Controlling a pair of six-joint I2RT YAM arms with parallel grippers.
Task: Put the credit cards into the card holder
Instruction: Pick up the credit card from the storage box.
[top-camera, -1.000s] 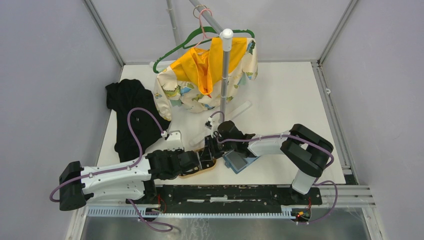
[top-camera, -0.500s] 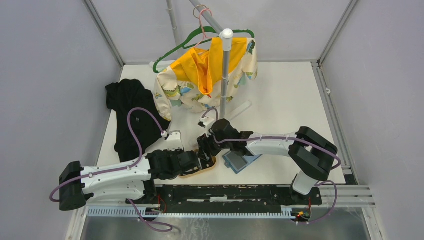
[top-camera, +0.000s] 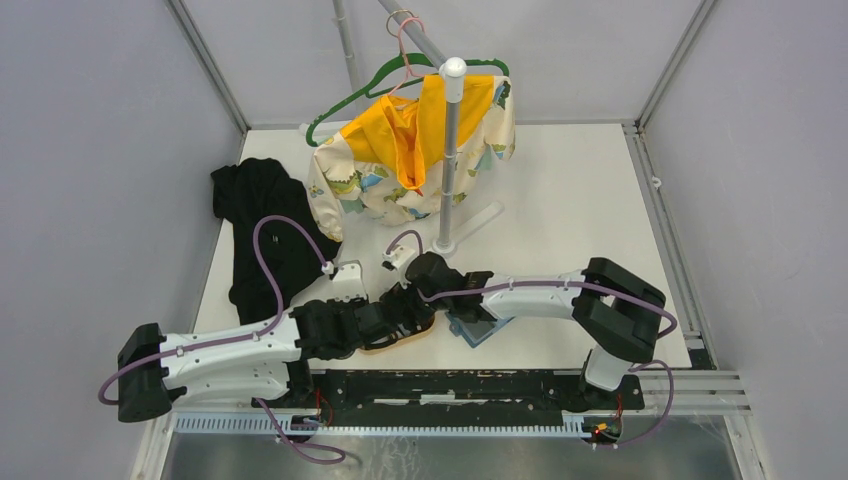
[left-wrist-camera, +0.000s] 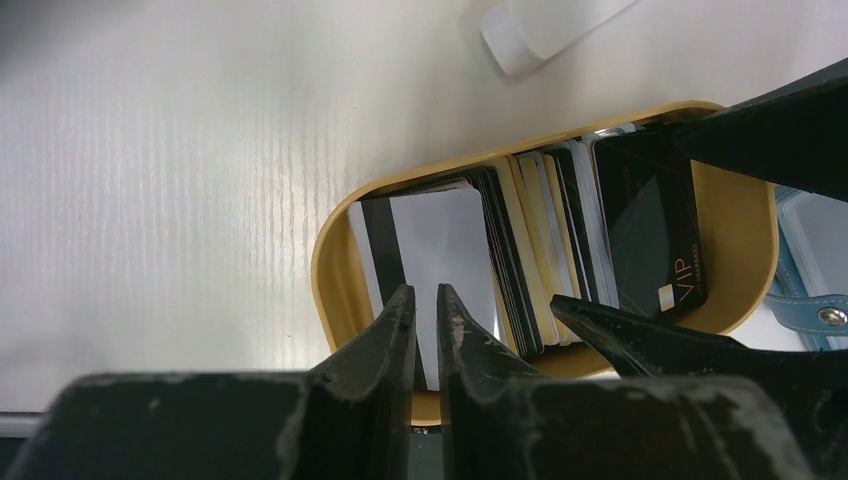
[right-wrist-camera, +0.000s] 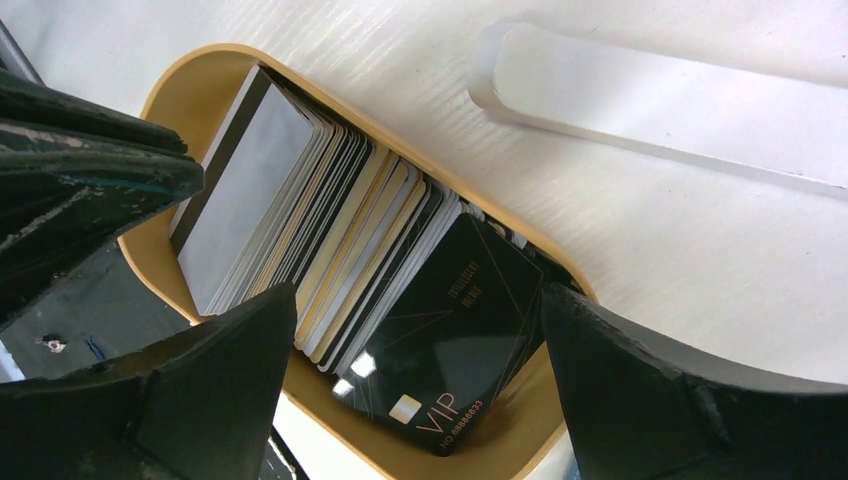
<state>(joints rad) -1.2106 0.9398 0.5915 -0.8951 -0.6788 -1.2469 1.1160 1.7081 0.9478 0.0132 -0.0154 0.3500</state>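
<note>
Only the wrist views show the cards (right-wrist-camera: 330, 250) standing on edge in the tray (left-wrist-camera: 330, 270). The left pincer (left-wrist-camera: 428, 320) hovers shut over the tray's left end, and the right pincer (right-wrist-camera: 418, 300) gapes astride the cards. From above, the holder (top-camera: 478, 330) lies just right of the tray, with bare table (left-wrist-camera: 150, 150) beyond the rim.

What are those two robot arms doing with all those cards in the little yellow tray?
They are meant to move the credit cards into the blue card holder. Right now the cards stand packed in a tan tray. The left gripper hovers shut over the tray's left end. The right gripper hangs wide open over the stack, holding nothing. The card holder lies beside the tray, partly hidden by the right arm.
</note>
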